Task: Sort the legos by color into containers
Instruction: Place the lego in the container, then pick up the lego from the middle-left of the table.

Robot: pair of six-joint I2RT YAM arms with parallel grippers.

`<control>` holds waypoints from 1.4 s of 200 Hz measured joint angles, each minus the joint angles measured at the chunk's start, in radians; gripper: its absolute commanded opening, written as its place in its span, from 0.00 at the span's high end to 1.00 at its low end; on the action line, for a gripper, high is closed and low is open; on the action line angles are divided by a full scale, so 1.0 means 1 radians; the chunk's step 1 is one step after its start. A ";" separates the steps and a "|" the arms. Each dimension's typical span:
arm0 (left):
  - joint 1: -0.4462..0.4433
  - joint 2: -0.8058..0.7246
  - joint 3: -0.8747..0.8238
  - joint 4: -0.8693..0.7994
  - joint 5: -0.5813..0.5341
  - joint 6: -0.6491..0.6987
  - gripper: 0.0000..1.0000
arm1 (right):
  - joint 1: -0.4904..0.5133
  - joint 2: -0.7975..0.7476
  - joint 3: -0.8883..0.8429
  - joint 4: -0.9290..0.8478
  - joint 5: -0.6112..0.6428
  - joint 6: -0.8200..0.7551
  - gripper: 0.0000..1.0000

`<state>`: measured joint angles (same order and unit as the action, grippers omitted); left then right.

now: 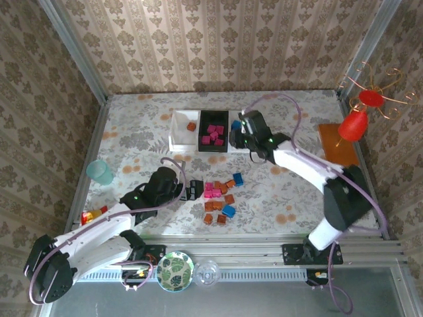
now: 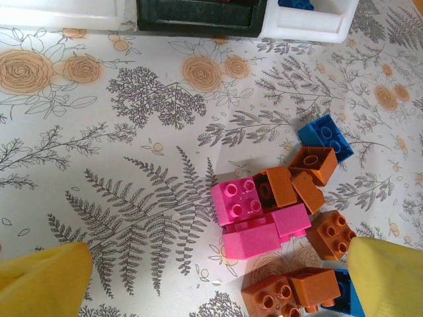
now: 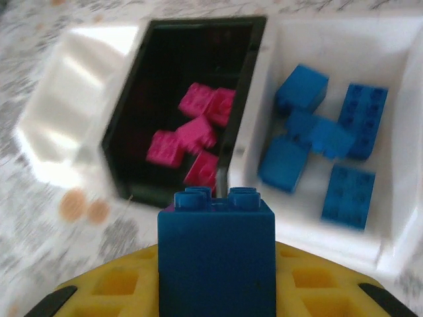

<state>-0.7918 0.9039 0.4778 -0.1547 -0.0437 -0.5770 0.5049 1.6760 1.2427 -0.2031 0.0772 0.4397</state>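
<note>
My right gripper (image 1: 240, 136) is shut on a blue lego (image 3: 216, 254), held studs-up just in front of the containers. The right white bin (image 3: 310, 46) holds several blue legos (image 3: 301, 89). In the black middle bin (image 3: 158, 72) lie several magenta ones (image 3: 197, 132). The left white bin (image 1: 178, 132) has one orange brick (image 1: 191, 125). My left gripper (image 2: 215, 284) stands open low over the table, its yellow fingers (image 2: 43, 281) to the left of the loose pile (image 1: 221, 195). That pile has magenta (image 2: 241, 201), orange (image 2: 314, 164) and blue (image 2: 325, 135) bricks.
A teal cup (image 1: 100, 172) stands at the left. A green-patterned plate (image 1: 175, 271) and a clear round item (image 1: 207, 272) sit by the arm bases. At the right are an orange board (image 1: 337, 145) and a red ornament (image 1: 353, 125). Patterned walls close the table in.
</note>
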 measured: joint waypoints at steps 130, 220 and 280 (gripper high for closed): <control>-0.132 0.043 -0.026 -0.053 0.041 -0.029 0.06 | -0.066 0.282 0.268 -0.118 0.019 0.012 0.30; -0.368 0.344 0.073 -0.117 0.017 -0.005 0.33 | -0.035 0.037 -0.084 -0.010 -0.007 0.016 0.29; -0.374 0.417 0.093 -0.122 0.005 0.008 0.48 | -0.035 -0.047 -0.154 0.027 -0.006 0.034 0.29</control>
<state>-1.1656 1.3205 0.5705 -0.2771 -0.0383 -0.5690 0.4694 1.6291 1.0889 -0.1761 0.0708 0.4740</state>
